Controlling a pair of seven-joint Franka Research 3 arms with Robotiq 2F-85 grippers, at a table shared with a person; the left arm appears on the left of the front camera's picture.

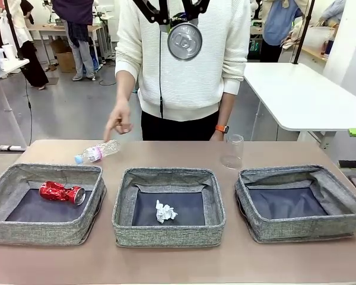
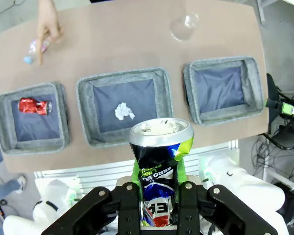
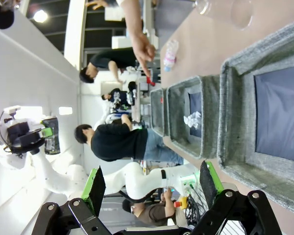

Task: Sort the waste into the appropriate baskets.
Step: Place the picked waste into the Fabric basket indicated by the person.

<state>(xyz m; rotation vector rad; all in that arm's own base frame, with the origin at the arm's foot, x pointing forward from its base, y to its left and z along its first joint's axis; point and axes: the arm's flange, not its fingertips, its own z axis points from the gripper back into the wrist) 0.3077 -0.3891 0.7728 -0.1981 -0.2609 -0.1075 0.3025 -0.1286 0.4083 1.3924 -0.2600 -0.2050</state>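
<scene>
Waste sits partly sorted on the brown counter (image 1: 178,264). Three square, low-walled baskets of grey woven fabric with navy lining fill the lower half of the front view. The left basket (image 1: 41,230) holds a crushed red can (image 1: 62,192), glossy and dented. The middle basket (image 1: 166,236) holds a crumpled white paper ball (image 1: 165,211). The right basket (image 1: 302,228) shows its smooth dark floor.

Behind them, at upper left, a clear bottle (image 1: 97,152) with a pink label lies on its side, and a person's hand (image 1: 118,123) points down at it. A clear plastic cup (image 1: 232,151) stands on the counter right of centre.

At top centre, the left end effector (image 2: 160,183) clamps a dented dark printed can (image 1: 184,40) between its green pads. The right end effector (image 3: 152,191) is spread wide, holding nothing.
</scene>
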